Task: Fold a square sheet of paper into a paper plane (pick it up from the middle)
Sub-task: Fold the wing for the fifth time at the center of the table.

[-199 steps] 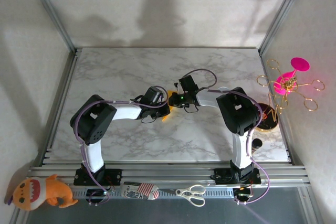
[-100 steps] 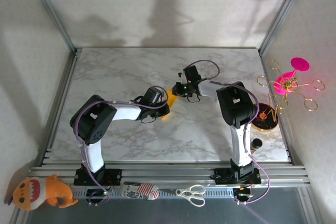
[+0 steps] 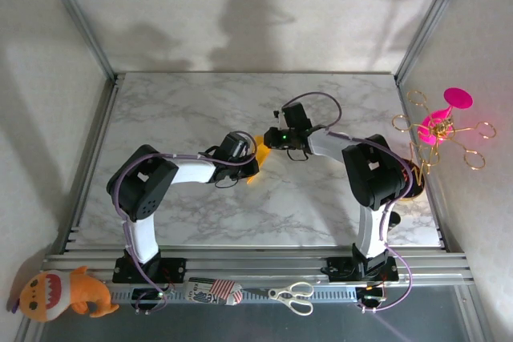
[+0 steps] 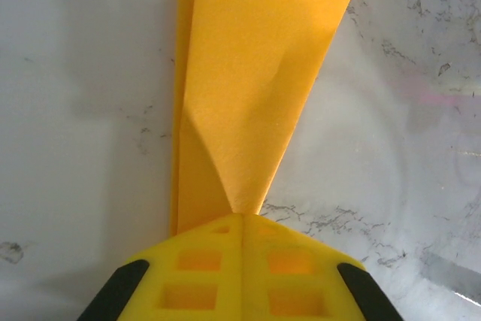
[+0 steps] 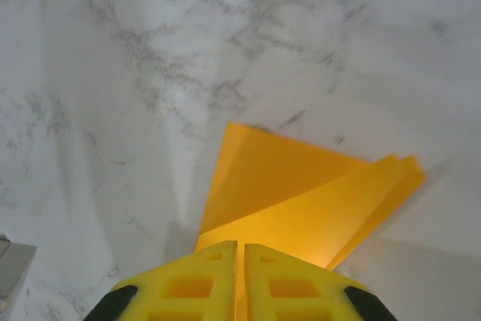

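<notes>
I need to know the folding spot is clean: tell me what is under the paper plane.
The marble table lies beneath the paper plane, bare all round its edges. The patch that the paper itself covers is hidden.

You have the paper plane (image 3: 258, 153) on the table (image 3: 184, 110) just behind its middle, its near end in the left claw (image 3: 249, 167) and its far end free below the right claw (image 3: 272, 138). Before the near edge the scissors (image 3: 293, 296) lie right of centre. The stuffed toy (image 3: 60, 294) sits off the near-left corner, and the wire stand (image 3: 437, 130) rises beyond the right edge.
</notes>
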